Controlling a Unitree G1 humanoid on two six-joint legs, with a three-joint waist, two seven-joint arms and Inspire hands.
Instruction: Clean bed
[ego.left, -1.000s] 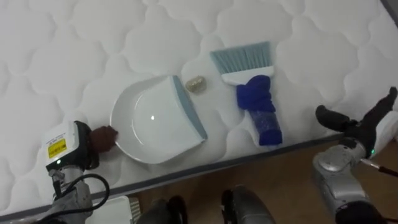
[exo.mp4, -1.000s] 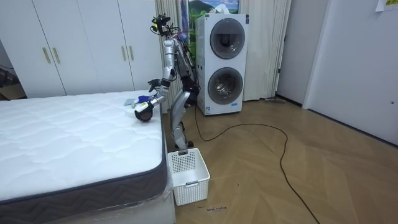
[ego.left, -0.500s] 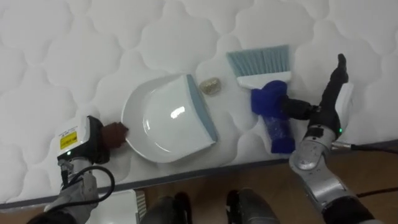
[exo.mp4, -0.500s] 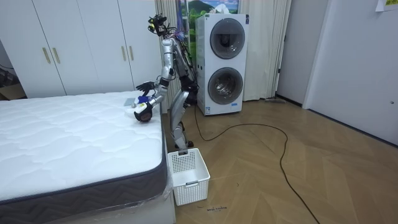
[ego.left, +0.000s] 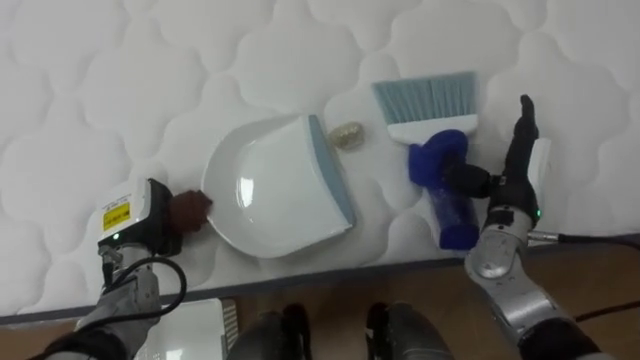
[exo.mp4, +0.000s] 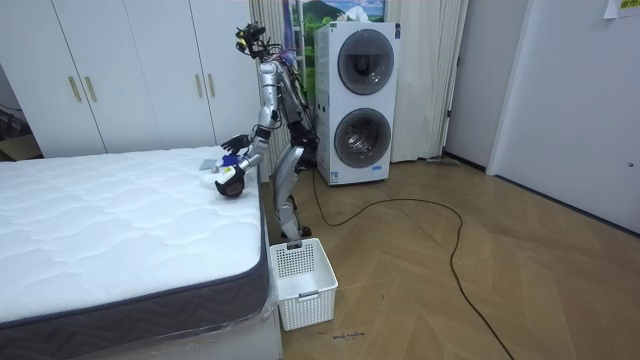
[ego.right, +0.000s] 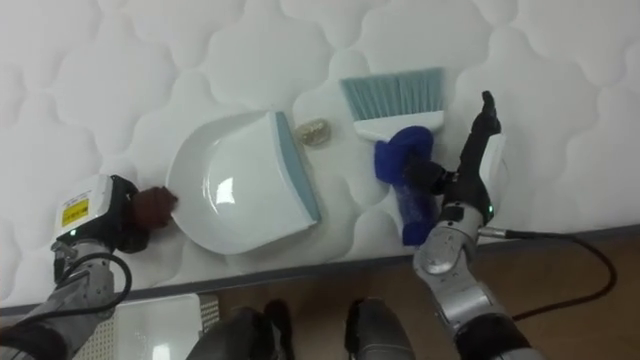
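Wood flooring (exo.mp4: 480, 290) runs up to me, and nearest on it is a white slatted basket (exo.mp4: 302, 280), tucked against the foot of the bed (exo.mp4: 100, 230). Beyond the basket the robot stands at the bed's long side, close to the far corner, leaning its arms out over the white quilted top.

At the bed's near edge its left hand (ego.left: 150, 232) is closed round the brown handle (ego.left: 190, 208) of a white dustpan (ego.left: 265, 190). The pan lies flat on the quilting, its grey-blue lip turned toward the robot's right. Along the same edge the right hand (ego.left: 510, 188) rests beside a brush (ego.left: 445, 185). The hand's fingers are straight and pointing away from the robot, and the thumb reaches across to the brush's blue handle (whether it actually presses on it I cannot tell). The brush lies flat with its pale bristles (ego.left: 428, 98) fanned out at the far end.

A small crumpled scrap (ego.left: 347, 135) sits a little farther in, just beside the dustpan's lip, between it and the bristles.

Behind the robot stand two stacked white washing machines (exo.mp4: 357, 100), and white wardrobes (exo.mp4: 130, 70) line the back wall.
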